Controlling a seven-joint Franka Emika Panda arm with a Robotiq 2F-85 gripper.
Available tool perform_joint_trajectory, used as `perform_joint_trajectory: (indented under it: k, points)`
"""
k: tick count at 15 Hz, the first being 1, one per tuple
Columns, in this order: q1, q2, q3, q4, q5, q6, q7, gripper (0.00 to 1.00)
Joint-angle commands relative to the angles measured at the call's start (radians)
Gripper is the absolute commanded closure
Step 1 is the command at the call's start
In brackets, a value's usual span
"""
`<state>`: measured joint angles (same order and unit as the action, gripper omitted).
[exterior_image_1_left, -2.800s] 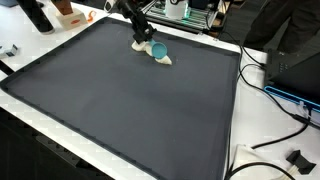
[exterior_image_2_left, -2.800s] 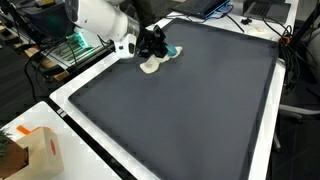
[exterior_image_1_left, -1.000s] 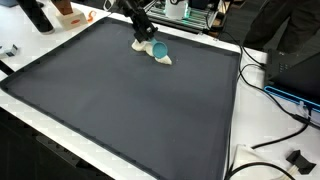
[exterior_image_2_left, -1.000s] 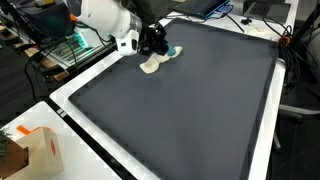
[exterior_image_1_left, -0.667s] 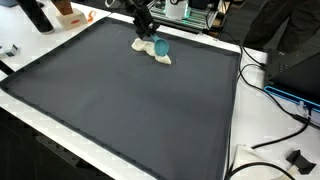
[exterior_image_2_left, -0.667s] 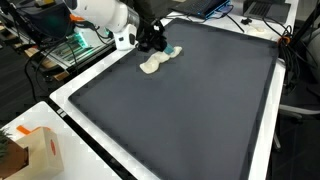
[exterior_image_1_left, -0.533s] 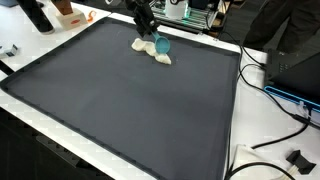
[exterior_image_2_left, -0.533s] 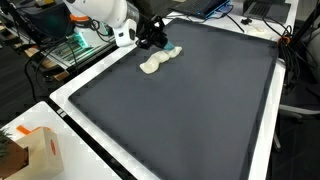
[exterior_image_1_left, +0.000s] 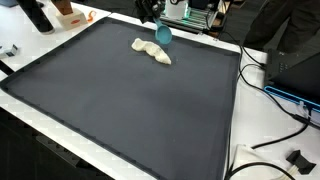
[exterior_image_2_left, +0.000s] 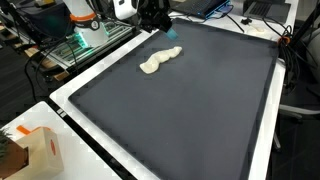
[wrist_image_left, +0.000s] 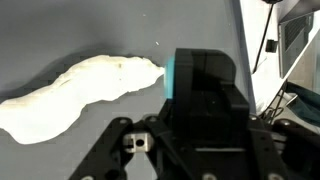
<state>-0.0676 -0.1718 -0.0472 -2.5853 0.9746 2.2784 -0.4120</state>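
Note:
My gripper (exterior_image_1_left: 152, 14) is raised above the far edge of the dark mat (exterior_image_1_left: 130, 100) and is shut on a teal cup (exterior_image_1_left: 163, 34), which hangs clear of the mat. In the other exterior view the gripper (exterior_image_2_left: 156, 16) holds the cup (exterior_image_2_left: 173, 32) just past the end of a crumpled white cloth (exterior_image_2_left: 159, 61). The cloth (exterior_image_1_left: 152, 51) lies flat on the mat, apart from the cup. In the wrist view the black fingers (wrist_image_left: 205, 85) hide most of the cup (wrist_image_left: 169, 76); the cloth (wrist_image_left: 80, 88) lies to its left.
A white table rim (exterior_image_1_left: 236, 110) frames the mat. Cables (exterior_image_1_left: 275, 95) and dark equipment lie beside it. A cardboard box (exterior_image_2_left: 35, 150) stands at the near corner. A rack with electronics (exterior_image_1_left: 195, 14) stands behind the mat.
The gripper has risen from the cloth and carried the teal cup up with it. The cloth stays on the mat, now uncovered.

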Motion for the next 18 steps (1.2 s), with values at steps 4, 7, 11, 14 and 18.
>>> perform_joint_trajectory:
  k: [4,7,11,14,18]
  points:
    - [0.008,-0.173,0.065,-0.002,-0.328,-0.01,0.417,0.75]
    - [0.012,-0.215,0.078,0.026,-0.456,-0.064,0.552,0.75]
    - [0.023,-0.256,0.093,0.071,-0.577,-0.145,0.67,0.75]
    - [0.029,-0.279,0.11,0.105,-0.636,-0.199,0.723,0.75]
    - [0.025,-0.29,0.15,0.153,-0.728,-0.259,0.808,0.75]
